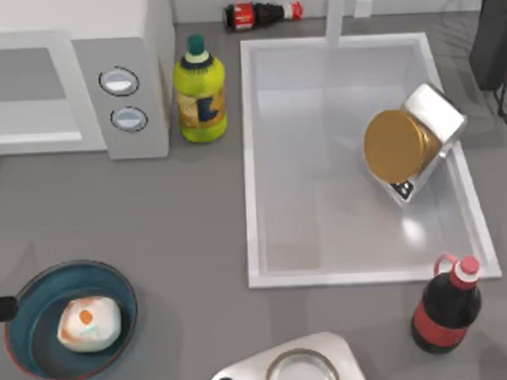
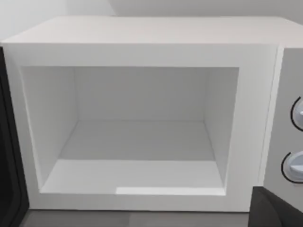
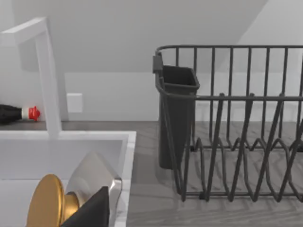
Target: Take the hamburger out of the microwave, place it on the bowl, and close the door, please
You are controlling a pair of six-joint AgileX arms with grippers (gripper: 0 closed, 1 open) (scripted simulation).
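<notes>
Hamburger (image 1: 89, 324) sits in the bowl (image 1: 27, 305) at the lower left of your top view: a small rounded whitish lump with an orange patch on its upper face, slightly wider than tall in the frame, its long axis running roughly left to right. The bowl is wide and round, dark teal inside with a thin reddish-brown rim, and a dark stub touches its left edge at the frame border.

Look to the upper left of the top view for the microwave (image 1: 146, 43), a light grey smooth box with two round silver-blue knobs stacked on its control panel. Your left wrist view faces it head-on: the microwave (image 2: 142, 33) cavity is open, plain white and bare, and the door (image 2: 8, 156) shows as a dark strip swung out at the left edge of that frame.

A yellow-green bottle (image 1: 201, 95) stands just beside the microwave. The white sink (image 1: 252, 156) fills the centre right, with a gold-lidded jar (image 1: 400, 144) lying tilted inside it. A dark cola bottle (image 1: 446, 304) with a red label stands below the sink's lower right corner, and another lies at the top edge.

Your right wrist view adds a black wire dish rack (image 3: 236, 123) with a dark cup holder, standing beside the sink on the counter.

You cannot tell from these views whether either arm's jaws are parted or closed.
</notes>
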